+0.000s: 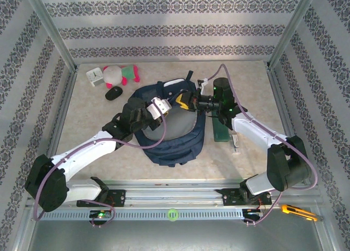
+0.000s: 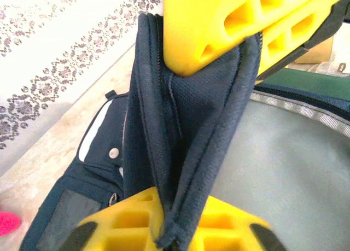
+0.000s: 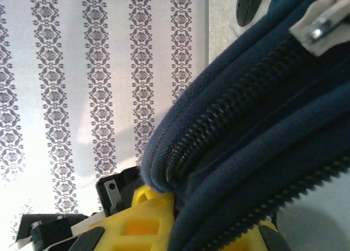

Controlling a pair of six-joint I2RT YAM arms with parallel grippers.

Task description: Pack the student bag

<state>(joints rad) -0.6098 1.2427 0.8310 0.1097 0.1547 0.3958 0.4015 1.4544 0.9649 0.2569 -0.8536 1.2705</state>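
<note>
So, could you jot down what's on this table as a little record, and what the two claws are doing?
bag: navy, mid-table
left gripper: shut on a fold of the bag's edge
right gripper: shut on the bag by a zip
far left corner: clock, plush, mouse
right of bag: flat dark green thing

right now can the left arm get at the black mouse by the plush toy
Probably not yet: the left gripper is shut on the student bag's edge. Once released, part of the bag and then bare table lie between it and the mouse.
</note>
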